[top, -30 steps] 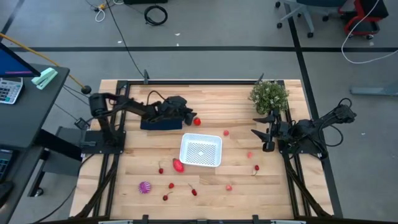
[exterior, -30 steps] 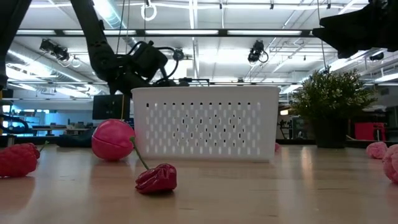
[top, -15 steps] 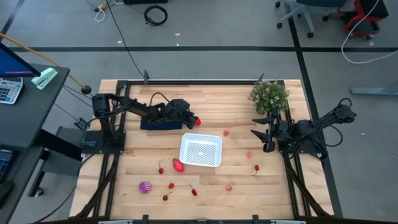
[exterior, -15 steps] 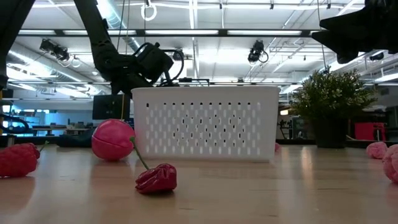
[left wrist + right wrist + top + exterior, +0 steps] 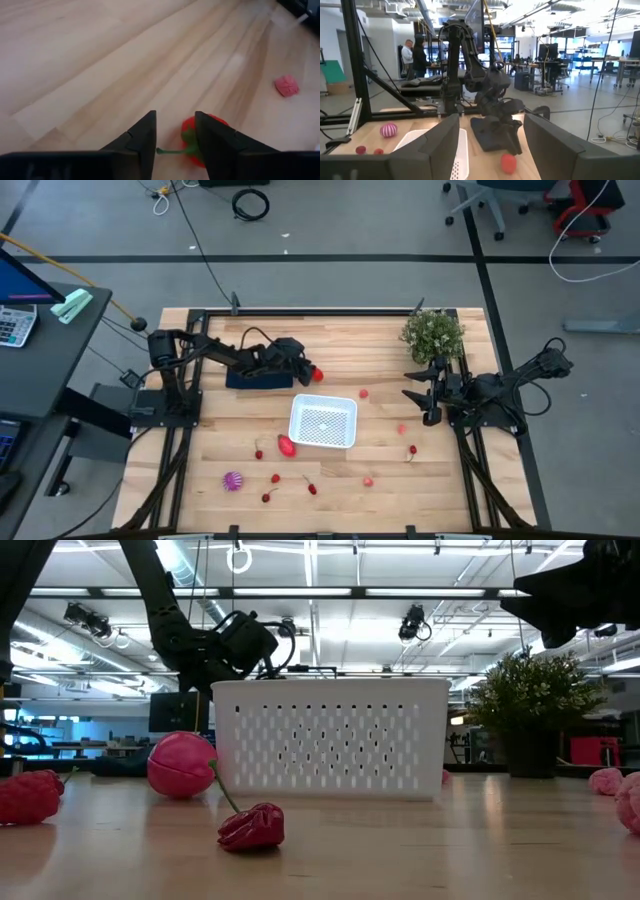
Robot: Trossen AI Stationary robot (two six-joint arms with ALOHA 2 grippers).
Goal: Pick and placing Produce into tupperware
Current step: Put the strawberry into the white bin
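No legible writing shows anywhere. On the pale wooden plank table (image 5: 380, 465), the left gripper (image 5: 175, 132) brackets a small red toy pepper (image 5: 202, 140) with its fingers apart, grip unclear. The right gripper (image 5: 490, 142) waits partly open beneath the hall's strip lights.

A wooden table (image 5: 330, 470) stands on a grey floor (image 5: 330, 240) crossed by dark tape lines, with a coiled cable (image 5: 250, 202) lying on it and office chairs (image 5: 500, 205) at the far edge. A dark desk (image 5: 45, 350) beside the table carries a calculator (image 5: 14, 325). Beyond, the hall shows long ceiling lights (image 5: 420, 592), desks with monitors (image 5: 547, 51) and two people (image 5: 415, 55) standing far off.
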